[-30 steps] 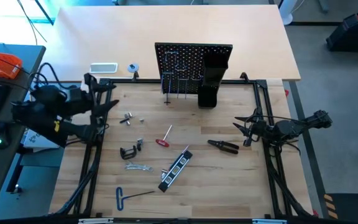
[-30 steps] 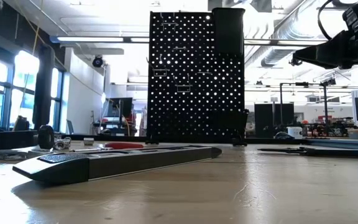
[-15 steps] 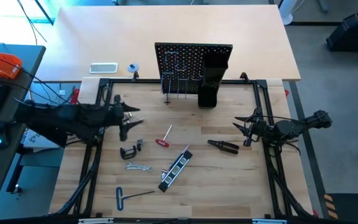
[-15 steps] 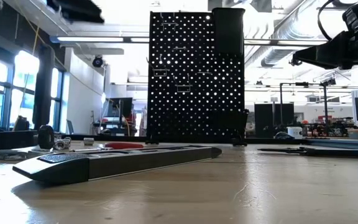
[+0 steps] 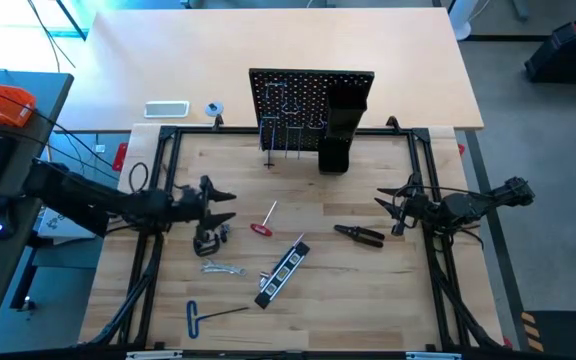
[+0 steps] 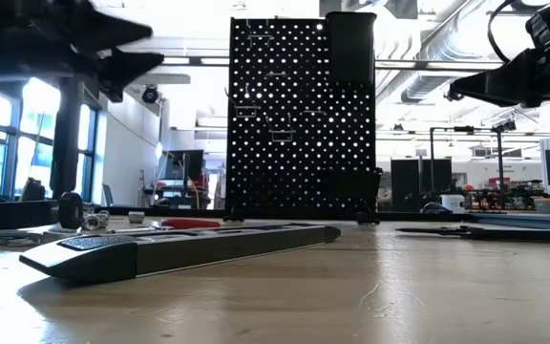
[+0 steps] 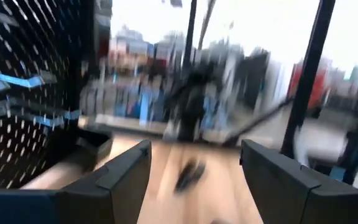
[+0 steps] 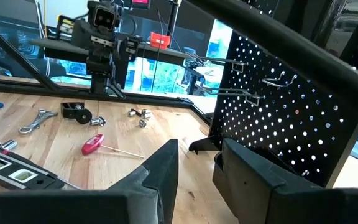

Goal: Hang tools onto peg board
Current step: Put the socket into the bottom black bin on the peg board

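The peg board (image 5: 311,100) stands upright at the table's far middle, with hooks and a tall black box holder (image 5: 336,130). The tools lie flat on the wood: a red-handled screwdriver (image 5: 261,226), black pliers (image 5: 360,235), a black C-clamp (image 5: 206,243), a silver wrench (image 5: 223,267), a blue T-handle hex key (image 5: 206,312) and a black-and-silver bar (image 5: 283,271). My left gripper (image 5: 226,206) hovers open above the table, just beyond the C-clamp, with nothing between its fingers (image 7: 123,180). My right gripper (image 5: 380,200) waits open at the right, above the table.
A black frame (image 5: 158,230) runs around the work area. Small silver parts (image 8: 138,114) lie near the C-clamp. A white case (image 5: 166,109) and a tape roll (image 5: 214,109) sit behind the frame at the far left. Bare wood lies between the screwdriver and the peg board.
My left gripper has swung down from high over the table's left edge and reached toward the table's middle, rolling as it went. It now stands well above the wood beside the C-clamp and has stayed open. No tool has moved.
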Tool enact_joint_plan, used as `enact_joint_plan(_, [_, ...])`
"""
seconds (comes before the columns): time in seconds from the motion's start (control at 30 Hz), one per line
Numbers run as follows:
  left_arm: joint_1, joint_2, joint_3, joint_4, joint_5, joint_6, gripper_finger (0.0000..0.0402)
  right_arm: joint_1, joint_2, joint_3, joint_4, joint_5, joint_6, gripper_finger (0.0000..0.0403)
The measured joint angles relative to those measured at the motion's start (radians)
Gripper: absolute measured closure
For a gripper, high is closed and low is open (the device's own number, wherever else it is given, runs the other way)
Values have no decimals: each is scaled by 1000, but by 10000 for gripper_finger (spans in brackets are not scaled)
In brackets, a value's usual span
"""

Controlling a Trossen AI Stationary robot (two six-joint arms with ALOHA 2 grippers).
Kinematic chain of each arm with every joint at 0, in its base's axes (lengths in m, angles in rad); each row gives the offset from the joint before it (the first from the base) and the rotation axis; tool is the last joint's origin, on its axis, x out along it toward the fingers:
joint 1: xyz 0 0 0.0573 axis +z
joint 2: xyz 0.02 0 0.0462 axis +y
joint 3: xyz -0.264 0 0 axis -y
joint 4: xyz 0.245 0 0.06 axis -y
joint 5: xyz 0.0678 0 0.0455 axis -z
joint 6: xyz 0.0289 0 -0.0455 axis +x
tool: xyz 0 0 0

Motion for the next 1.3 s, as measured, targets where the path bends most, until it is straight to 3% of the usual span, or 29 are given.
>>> enact_joint_plan(0.1, [13,10,-12,107,19,9,163,0,0,0,-2,0,0,284])
enact_joint_plan(0.2, [16,10,25,104,58,66,163,0,0,0,-5,0,0,284])
enact_joint_plan(0.3, [17,9,93,27,26,109,163,0,0,0,-5,0,0,284])
enact_joint_plan(0.47, [55,17,290,-427,-31,176,163,0,0,0,-5,0,0,284])
enact_joint_plan(0.6, [116,61,472,-811,-185,170,163,0,0,0,-5,0,0,284])
enact_joint_plan(0.67, [169,87,543,-961,-214,134,163,0,0,0,-5,0,0,284])
enact_joint_plan(0.8, [309,165,617,-1171,-99,62,163,0,0,0,-5,0,0,284])
enact_joint_plan(1.03, [520,331,619,-1221,66,85,163,0,0,0,-5,0,0,284])
enact_joint_plan(1.3, [680,457,619,-1306,194,104,163,0,0,0,-5,0,0,284])
